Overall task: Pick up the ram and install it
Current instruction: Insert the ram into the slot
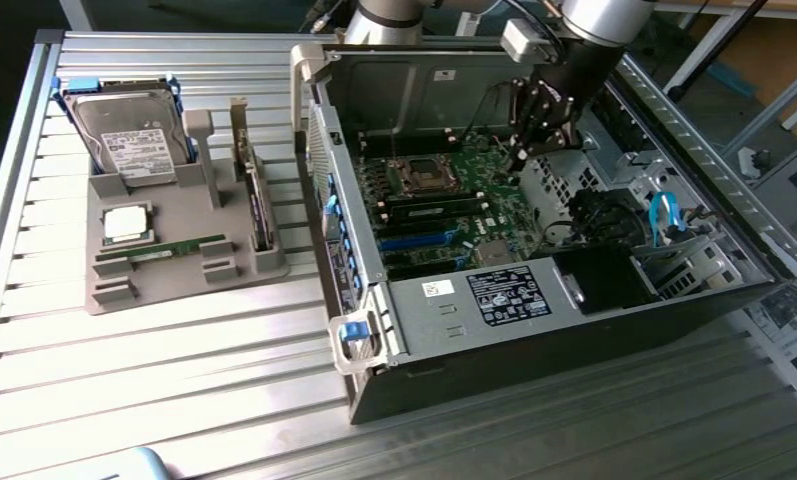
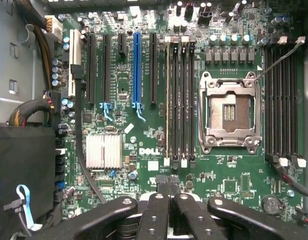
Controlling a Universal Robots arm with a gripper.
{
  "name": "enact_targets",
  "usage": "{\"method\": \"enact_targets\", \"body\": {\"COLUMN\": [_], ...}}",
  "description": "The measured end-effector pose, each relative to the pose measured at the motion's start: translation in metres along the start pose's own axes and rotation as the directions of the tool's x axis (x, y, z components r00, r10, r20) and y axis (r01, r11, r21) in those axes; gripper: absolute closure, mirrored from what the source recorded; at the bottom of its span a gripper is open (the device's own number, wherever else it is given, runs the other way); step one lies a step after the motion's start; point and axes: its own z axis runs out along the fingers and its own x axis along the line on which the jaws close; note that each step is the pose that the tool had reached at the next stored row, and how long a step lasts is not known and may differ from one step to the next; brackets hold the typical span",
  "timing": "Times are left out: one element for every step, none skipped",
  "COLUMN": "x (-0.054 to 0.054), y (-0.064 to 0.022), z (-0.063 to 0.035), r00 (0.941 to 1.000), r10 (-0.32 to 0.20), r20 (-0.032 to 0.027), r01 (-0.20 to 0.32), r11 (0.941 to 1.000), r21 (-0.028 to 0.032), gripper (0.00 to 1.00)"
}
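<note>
A ribbed, silver metal table [image 1: 171,360] fills the scene, brightly lit with glare on its slats. Beyond its far edge on the exterior view's right stand wooden furniture [image 1: 772,50] and a dark floor.

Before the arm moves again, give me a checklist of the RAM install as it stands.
1. Gripper shut, nothing seen between its fingertips: ok.
2. Gripper over the open computer case, above the motherboard: ok.
3. RAM slots beside the CPU socket: one stick seems seated in the outermost slot; whether its latches are closed: cannot tell.
4. CPU socket empty, frame unobstructed: ok.
5. One ram lies flat on the gray parts holder, an expansion card stands on edge there: ok.
6. Loose gray wire crossing the slots on the socket's other side: not ok.
</note>
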Motion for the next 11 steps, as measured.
{"method": "enact_targets", "body": {"x": [0.0001,0.0001,0.0002,0.0003,0.0004,0.0004,0.0005,0.0006,0.0007,0.0007,0.0008], "y": [-0.0007,-0.0013,-0.0019,-0.0024,-0.003,-0.0036,-0.0042,-0.0048,-0.0053,-0.0058,-0.0059], "z": [-0.0009,-0.002,-0.0032,-0.0043,-0.0055,-0.0064,-0.0074,-0.0084,-0.0094,-0.0103,-0.0109], "r00": [1.0,1.0,1.0,1.0,1.0,1.0,1.0,1.0,1.0,1.0,1.0], "r10": [0.0,0.0,0.0,0.0,0.0,0.0,0.0,0.0,0.0,0.0,0.0], "r20": [-0.0001,-0.0001,-0.0002,-0.0003,-0.0005,-0.0007,-0.0009,-0.0012,-0.0014,-0.0014,-0.0016], "r01": [0.0,0.0,0.0,0.0,0.0,0.0,0.0,0.0,0.0,0.0,0.0], "r11": [1.0,1.0,1.0,1.0,1.0,1.0,1.0,1.0,1.0,1.0,1.0], "r21": [-0.0003,-0.0007,-0.001,-0.0013,-0.0016,-0.0021,-0.0024,-0.0029,-0.0032,-0.0035,-0.0036], "gripper": [0.89,0.89,0.89,0.89,0.89,0.89,0.89,0.89,0.89,0.89,0.89]}}
